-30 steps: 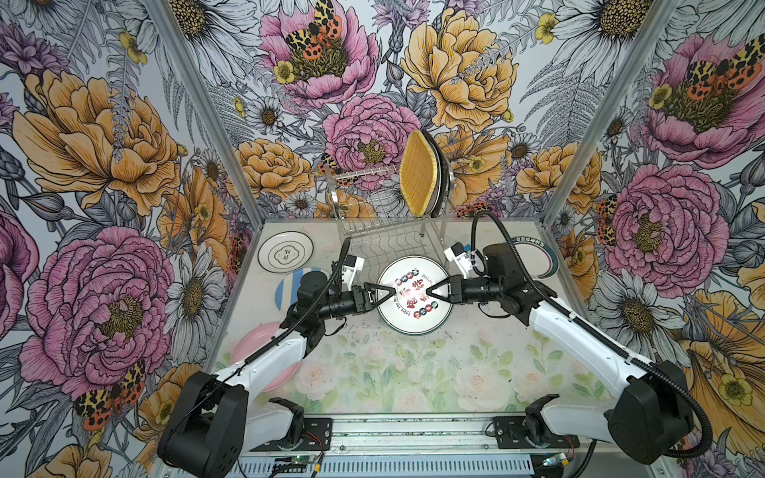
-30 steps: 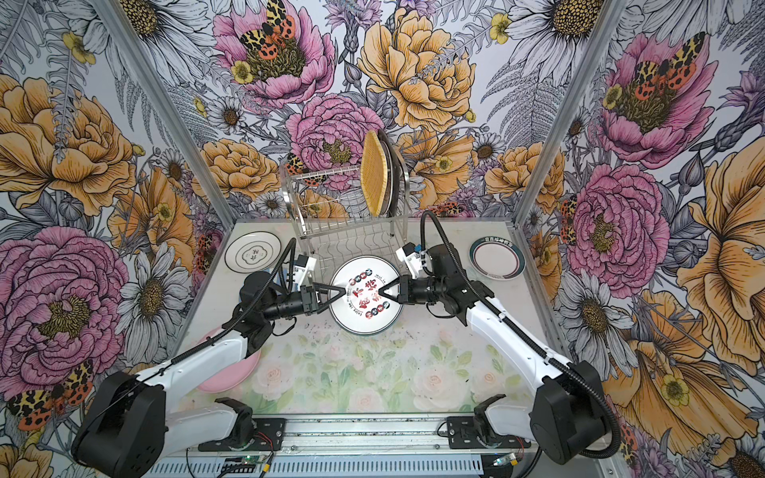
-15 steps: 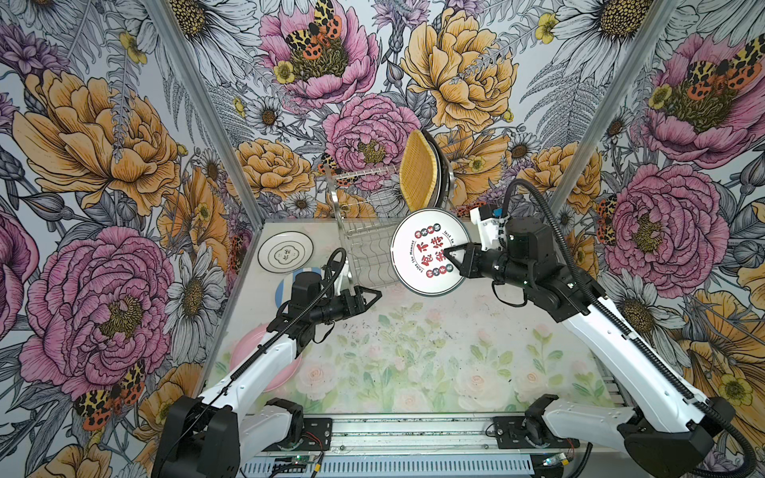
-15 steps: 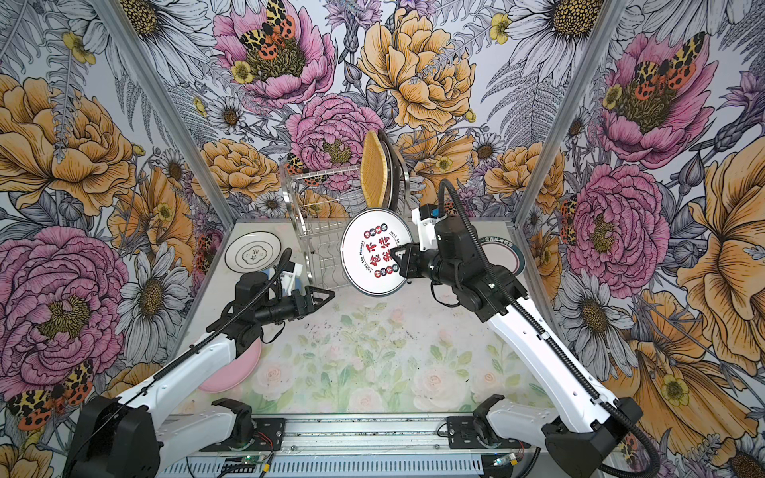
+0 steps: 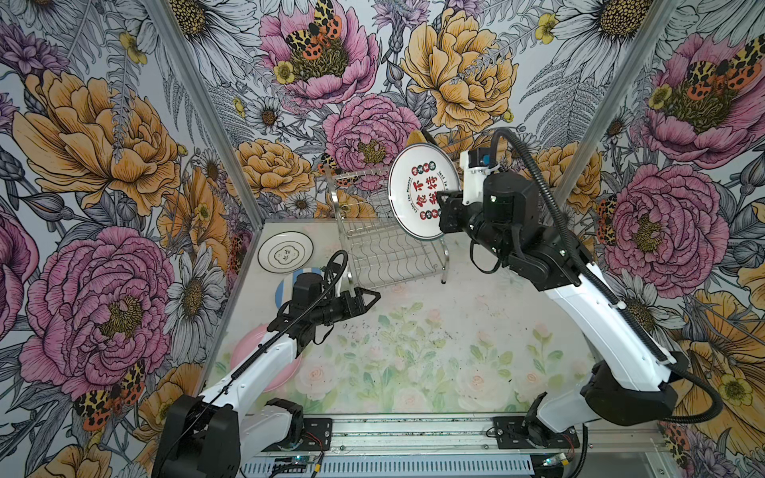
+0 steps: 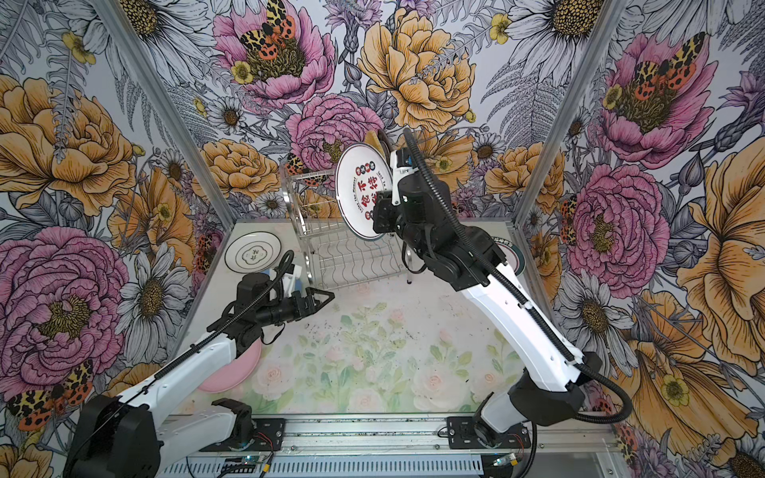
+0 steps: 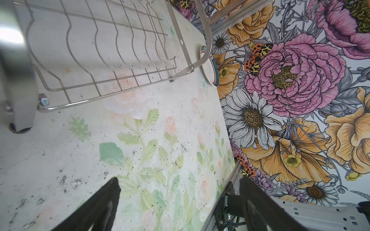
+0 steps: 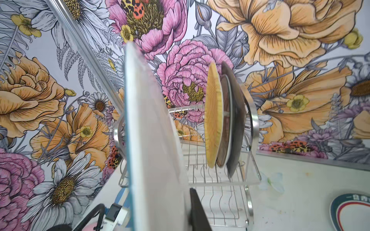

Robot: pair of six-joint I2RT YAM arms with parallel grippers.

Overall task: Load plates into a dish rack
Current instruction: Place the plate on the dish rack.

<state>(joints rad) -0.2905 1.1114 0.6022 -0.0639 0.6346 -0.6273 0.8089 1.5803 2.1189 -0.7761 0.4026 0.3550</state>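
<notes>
Right end effector point(image 5: 443, 205) pinches white round plate with red characters point(image 5: 418, 186), upright near upper tier of shiny wire dish rack point(image 5: 385, 252). Left end effector point(image 5: 370, 296) is spread above table point(image 5: 414, 351). Right wrist view reveals yellow woven-look plate point(image 8: 214, 120) slotted there.

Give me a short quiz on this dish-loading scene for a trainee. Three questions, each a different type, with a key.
1. True or false: the right gripper holds the white plate with red characters on edge, close to the dish rack.
2. Multiple choice: how many plates already stand in the rack's upper tier? A one; B three; C six.
3. Fill in: the left gripper is ___ and holds nothing.
Key: 1 true; 2 B; 3 open.
</notes>
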